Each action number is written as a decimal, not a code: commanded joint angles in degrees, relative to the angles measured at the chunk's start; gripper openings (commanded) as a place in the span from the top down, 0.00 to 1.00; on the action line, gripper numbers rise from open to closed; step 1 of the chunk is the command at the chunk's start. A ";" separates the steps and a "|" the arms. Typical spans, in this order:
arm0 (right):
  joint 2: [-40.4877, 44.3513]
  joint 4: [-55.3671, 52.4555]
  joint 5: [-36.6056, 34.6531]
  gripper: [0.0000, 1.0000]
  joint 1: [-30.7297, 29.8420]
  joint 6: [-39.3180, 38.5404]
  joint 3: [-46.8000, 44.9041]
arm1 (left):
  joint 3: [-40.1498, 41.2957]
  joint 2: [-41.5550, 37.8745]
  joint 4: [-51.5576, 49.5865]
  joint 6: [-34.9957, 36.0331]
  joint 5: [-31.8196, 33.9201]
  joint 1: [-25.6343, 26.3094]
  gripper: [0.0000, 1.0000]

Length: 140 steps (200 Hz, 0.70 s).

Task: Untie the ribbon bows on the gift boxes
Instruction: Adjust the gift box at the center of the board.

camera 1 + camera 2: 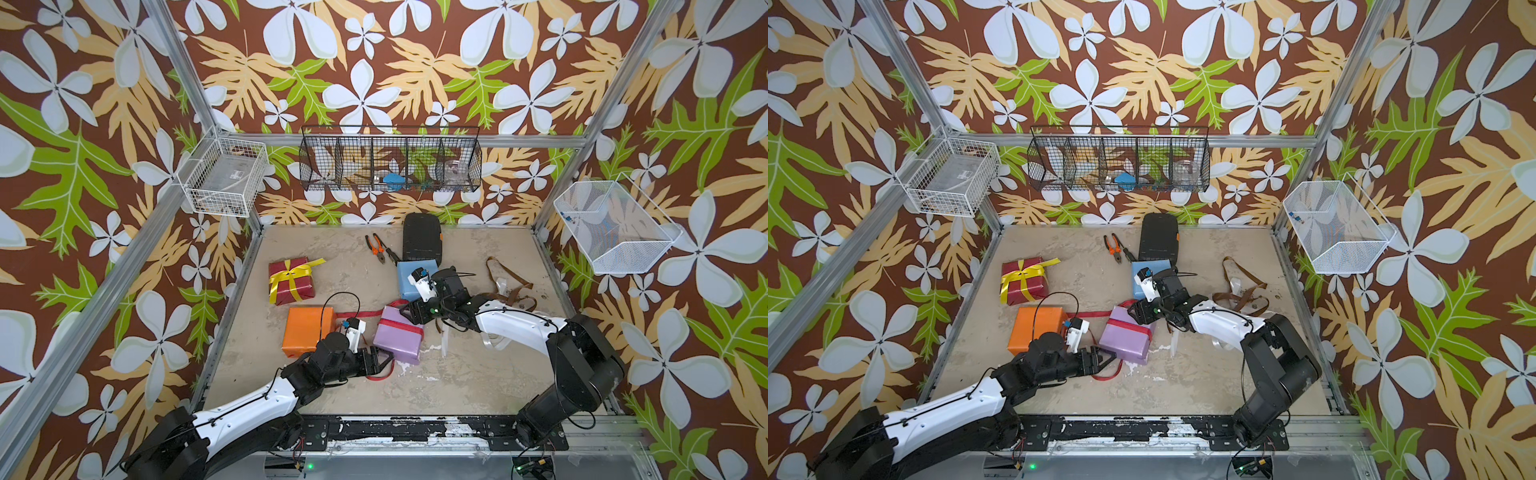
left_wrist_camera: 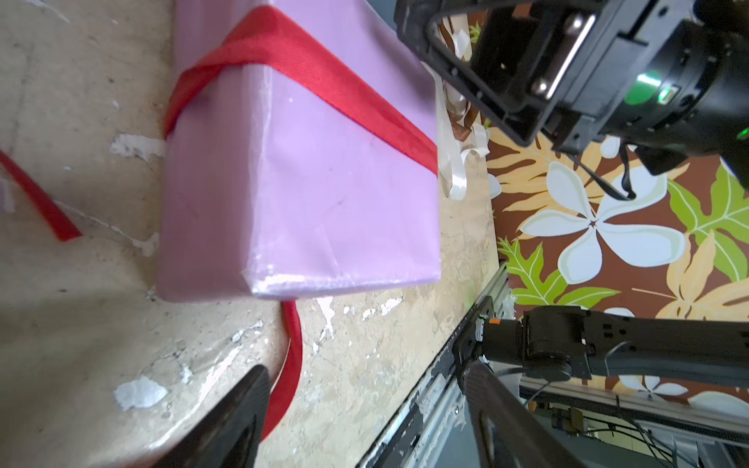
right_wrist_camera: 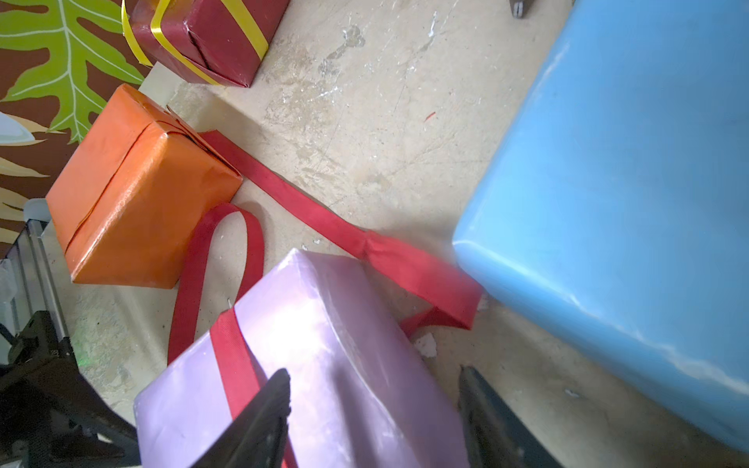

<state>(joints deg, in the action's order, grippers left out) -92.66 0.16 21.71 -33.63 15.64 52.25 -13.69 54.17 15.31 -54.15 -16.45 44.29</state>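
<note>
Lying just beside left tool [image 1: 384,360]: lilac box [image 1: 399,340]

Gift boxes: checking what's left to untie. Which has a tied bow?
The dark red box, its yellow ribbon looped in a bow; orange box and blue box are bare, the lilac box's red ribbon trails loose.

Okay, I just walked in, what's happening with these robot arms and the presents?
Both arms are at the lilac box, whose red ribbon has no bow but wraps round it, ends trailing on the table. The right gripper, open, straddles the box's far corner; the left gripper, open, sits by a loose ribbon end. The orange box and light blue box are bare; a brown ribbon and a white ribbon lie loose nearby. Only the dark red box has its yellow bow tied.
</note>
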 commanded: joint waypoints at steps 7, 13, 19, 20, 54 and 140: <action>2.74 1.49 6.36 0.33 0.21 1.50 -3.80 | -0.63 2.64 8.80 -0.72 5.60 0.26 0.20; 3.72 2.30 7.44 0.33 0.19 2.42 -5.27 | -0.76 2.94 9.51 -0.60 6.77 0.27 0.20; 4.63 2.94 8.48 0.33 0.15 3.23 -6.66 | -0.78 3.25 10.49 -0.69 7.77 0.27 0.20; 4.79 3.15 8.67 0.33 0.16 3.23 -6.87 | -0.75 3.28 10.69 -0.69 7.98 0.27 0.20; 9.39 6.32 11.86 0.34 0.21 7.17 -13.93 | -1.60 6.36 11.39 2.06 13.19 0.16 0.19; 18.18 -8.18 -6.69 0.32 0.21 5.61 -11.42 | -10.10 12.46 -1.28 11.94 14.11 -4.57 0.12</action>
<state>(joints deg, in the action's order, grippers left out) -75.57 -1.02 24.95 -33.43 23.62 37.76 -21.67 67.88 21.15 -47.42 -3.73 40.42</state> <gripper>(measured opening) 0.684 0.848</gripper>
